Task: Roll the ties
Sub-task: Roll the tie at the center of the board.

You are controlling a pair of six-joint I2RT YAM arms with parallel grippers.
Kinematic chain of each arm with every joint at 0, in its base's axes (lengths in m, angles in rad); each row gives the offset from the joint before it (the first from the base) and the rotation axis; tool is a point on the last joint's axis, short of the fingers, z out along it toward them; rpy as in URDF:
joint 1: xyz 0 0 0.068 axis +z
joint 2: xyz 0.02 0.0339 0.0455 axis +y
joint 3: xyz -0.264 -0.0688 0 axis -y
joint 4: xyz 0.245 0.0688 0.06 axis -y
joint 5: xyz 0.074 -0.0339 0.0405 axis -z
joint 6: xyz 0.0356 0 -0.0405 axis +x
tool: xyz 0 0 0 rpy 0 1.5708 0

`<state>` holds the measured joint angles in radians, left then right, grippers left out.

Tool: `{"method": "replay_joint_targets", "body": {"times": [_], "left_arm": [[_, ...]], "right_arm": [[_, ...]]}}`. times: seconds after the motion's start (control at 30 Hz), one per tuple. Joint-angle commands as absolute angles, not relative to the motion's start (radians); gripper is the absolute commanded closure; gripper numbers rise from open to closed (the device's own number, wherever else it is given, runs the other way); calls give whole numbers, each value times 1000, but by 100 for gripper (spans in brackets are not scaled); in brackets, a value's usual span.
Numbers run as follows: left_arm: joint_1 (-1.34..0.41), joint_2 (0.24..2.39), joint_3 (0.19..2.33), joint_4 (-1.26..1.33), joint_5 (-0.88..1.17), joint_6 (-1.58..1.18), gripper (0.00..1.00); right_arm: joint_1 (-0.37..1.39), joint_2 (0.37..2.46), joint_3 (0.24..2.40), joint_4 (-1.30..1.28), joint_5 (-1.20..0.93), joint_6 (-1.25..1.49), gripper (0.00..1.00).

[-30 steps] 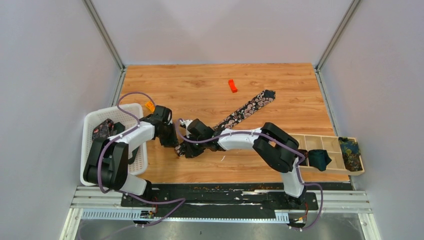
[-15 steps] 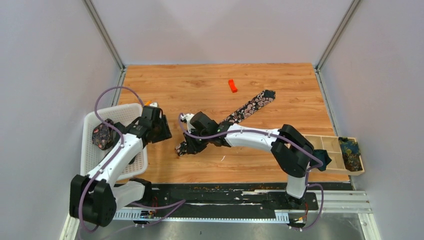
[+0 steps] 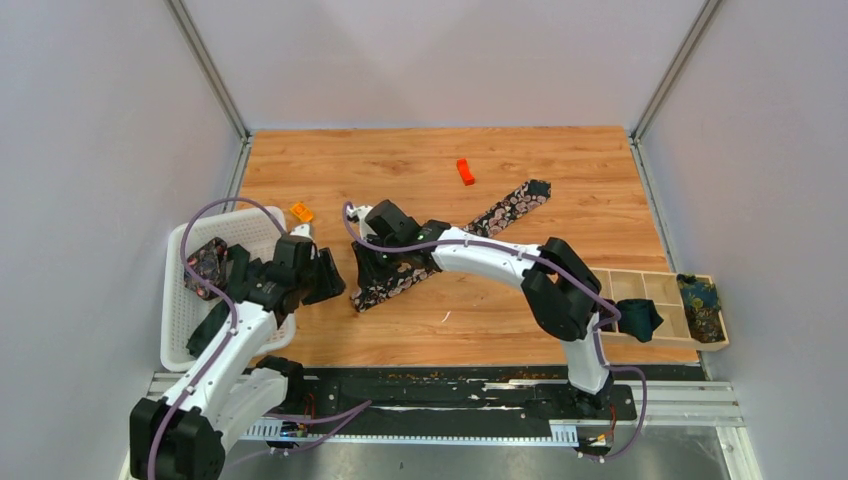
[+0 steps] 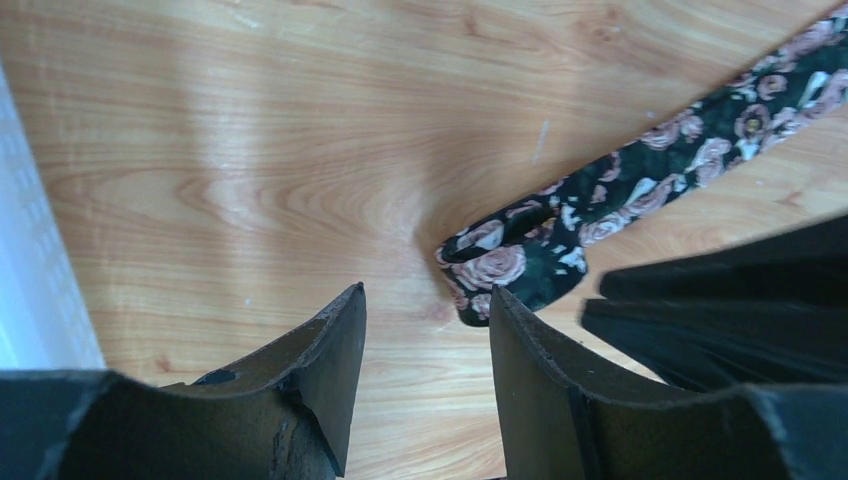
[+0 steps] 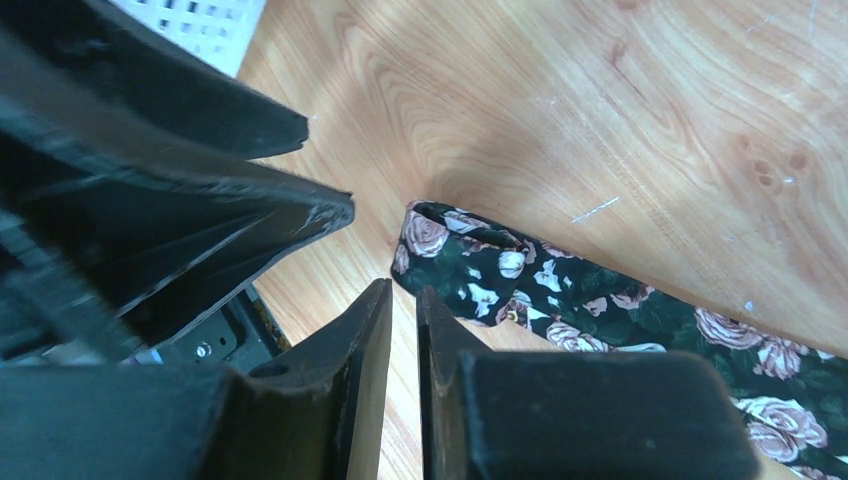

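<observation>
This is looking like a robot lab: grey panels (image 3: 100,150) and metal posts (image 3: 205,65) are enclosing a wood table (image 3: 420,160), arms (image 3: 480,258) sitting bolted to a rail (image 3: 680,405)

Left arm (image 3: 232,338): white link shells, black joint housings, black wrist block.
Right arm (image 3: 488,262): same build, with a long white forearm shell, bulky black elbow and shoulder housings, and a small green dot near the wrist.
Cables (image 3: 213,209): pale purple, one along each arm, looping clear of the links.
Left gripper (image 4: 425,310): two matte black wedge fingers; left finger's inner edge chipped and scuffed.
Right gripper (image 5: 403,300): two matte black flat-faced fingers with straight, worn edges.
Base plate (image 3: 440,395): black, on a silver rail at the near edge.
</observation>
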<state>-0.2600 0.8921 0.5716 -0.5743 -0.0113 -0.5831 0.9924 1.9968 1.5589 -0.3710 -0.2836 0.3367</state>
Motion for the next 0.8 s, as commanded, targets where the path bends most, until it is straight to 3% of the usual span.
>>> {"method": "replay_joint_targets", "body": {"times": [0.0, 0.77], "left_arm": [[-259, 842, 547, -487, 62, -601, 44], [-259, 787, 471, -399, 159, -602, 47]], "right_arm": [[986, 2052, 1622, -397, -310, 322, 84], [925, 2080, 1543, -316, -374, 347, 81]]}}
